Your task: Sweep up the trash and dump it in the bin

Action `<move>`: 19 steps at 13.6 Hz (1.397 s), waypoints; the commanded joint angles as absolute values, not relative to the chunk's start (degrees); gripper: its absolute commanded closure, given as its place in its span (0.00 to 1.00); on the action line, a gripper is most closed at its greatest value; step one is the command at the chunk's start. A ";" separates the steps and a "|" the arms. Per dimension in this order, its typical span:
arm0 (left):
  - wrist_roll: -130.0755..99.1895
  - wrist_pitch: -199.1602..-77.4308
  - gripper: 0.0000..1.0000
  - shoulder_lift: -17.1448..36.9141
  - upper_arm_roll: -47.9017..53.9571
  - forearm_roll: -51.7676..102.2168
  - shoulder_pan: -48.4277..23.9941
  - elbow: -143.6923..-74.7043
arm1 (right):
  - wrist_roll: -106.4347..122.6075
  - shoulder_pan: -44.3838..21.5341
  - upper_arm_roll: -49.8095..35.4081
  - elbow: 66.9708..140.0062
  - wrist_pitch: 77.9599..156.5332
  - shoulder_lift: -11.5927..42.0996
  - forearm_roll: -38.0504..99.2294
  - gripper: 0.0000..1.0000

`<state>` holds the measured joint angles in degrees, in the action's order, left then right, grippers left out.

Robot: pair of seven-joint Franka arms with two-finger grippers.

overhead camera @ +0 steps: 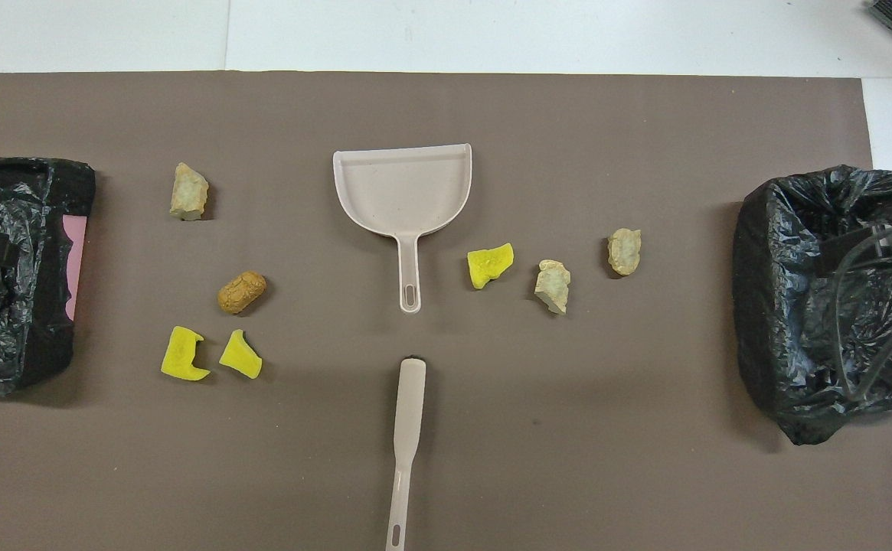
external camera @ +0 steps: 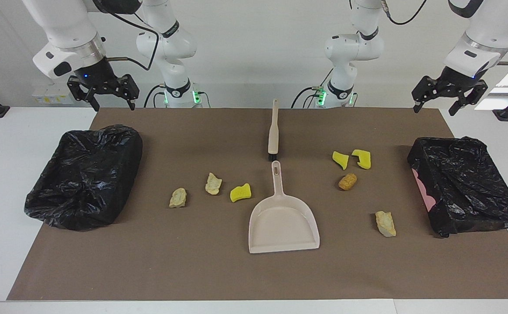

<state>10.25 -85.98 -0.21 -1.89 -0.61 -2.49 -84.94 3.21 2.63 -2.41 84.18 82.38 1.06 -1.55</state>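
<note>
Seven trash lumps lie on the brown mat. Toward the right arm's end are two beige lumps (external camera: 178, 197) (external camera: 213, 183) and a yellow chunk (external camera: 240, 192). Toward the left arm's end are two yellow chunks (external camera: 340, 159) (external camera: 362, 158), a golden-brown lump (external camera: 347, 182) and a beige lump (external camera: 385, 223). The beige dustpan (external camera: 283, 222) lies mid-table, handle toward the robots. The brush (external camera: 274, 131) lies nearer the robots, bristles by that handle. My right gripper (external camera: 105, 93) and left gripper (external camera: 448, 93) hang open and empty, raised above the bins at the mat's ends, both waiting.
A bin lined with a black bag (external camera: 86, 176) stands at the right arm's end of the mat. A second black-lined bin with a pink side (external camera: 463, 183) stands at the left arm's end. The mat (external camera: 236, 270) covers most of the white table.
</note>
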 commanded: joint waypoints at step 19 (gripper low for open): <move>11.16 -86.40 0.00 -2.64 -1.67 -0.53 -0.97 -87.71 | 2.37 3.25 -2.81 84.02 82.71 0.88 -0.79 0.00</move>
<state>10.29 -85.92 -1.01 -1.99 -0.61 -1.93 -85.91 3.21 2.63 -2.41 84.18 82.38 1.06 -1.55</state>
